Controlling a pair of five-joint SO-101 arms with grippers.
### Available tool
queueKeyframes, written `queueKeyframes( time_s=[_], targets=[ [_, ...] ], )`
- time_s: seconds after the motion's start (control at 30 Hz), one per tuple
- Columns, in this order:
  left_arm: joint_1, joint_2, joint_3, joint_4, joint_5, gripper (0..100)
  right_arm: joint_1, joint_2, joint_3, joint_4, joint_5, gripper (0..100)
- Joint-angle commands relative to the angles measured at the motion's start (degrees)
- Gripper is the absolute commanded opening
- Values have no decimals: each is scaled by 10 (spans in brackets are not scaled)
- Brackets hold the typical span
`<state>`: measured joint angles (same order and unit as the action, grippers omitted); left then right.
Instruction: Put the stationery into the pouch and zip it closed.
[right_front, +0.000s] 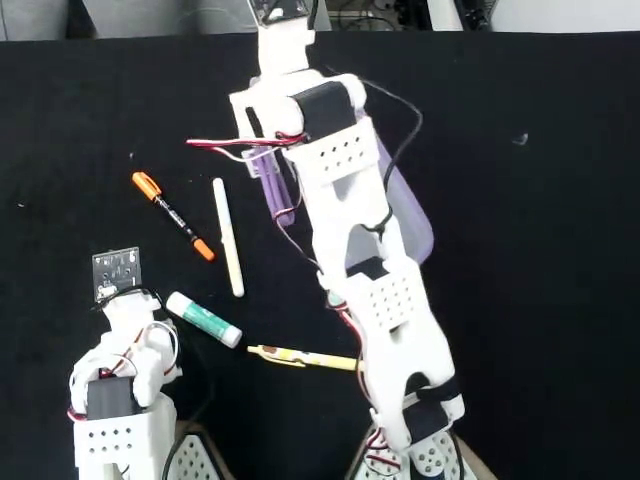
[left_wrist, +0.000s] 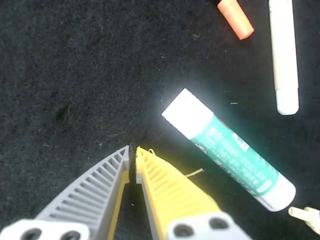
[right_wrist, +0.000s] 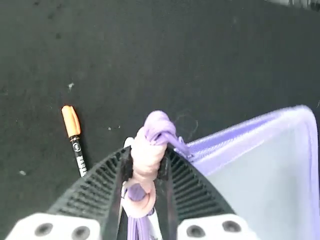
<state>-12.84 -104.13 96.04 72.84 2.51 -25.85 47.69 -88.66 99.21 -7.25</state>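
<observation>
The right gripper (right_wrist: 147, 156) was clamped on the zip pull (right_wrist: 156, 129), a knotted purple and pink cord at a corner of the pouch (right_wrist: 260, 172). The pouch, lilac-edged and translucent, lay on the black table (right_wrist: 190, 50). An orange-capped marker (right_wrist: 75, 140) lay apart from the pouch, beyond the gripper.

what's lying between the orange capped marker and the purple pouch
In the high view, a long white pen lies on the black table between the orange-capped black marker and the translucent purple pouch.
</observation>
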Motion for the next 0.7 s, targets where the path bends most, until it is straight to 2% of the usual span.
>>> queueKeyframes(
  time_s=[0.0, 0.23, 0.5, 0.67],
  targets=[
    [2, -3, 14, 3, 0, 30, 24, -14, -32, 18, 44, 11],
    [2, -3, 14, 3, 0, 30, 58, -64, -28, 18, 123, 11],
    [2, -3, 14, 3, 0, 30, 57, -101, -23, 20, 229, 11],
    [2, -3, 14, 3, 0, 30, 56, -122, 52, 20, 274, 11]
  ],
)
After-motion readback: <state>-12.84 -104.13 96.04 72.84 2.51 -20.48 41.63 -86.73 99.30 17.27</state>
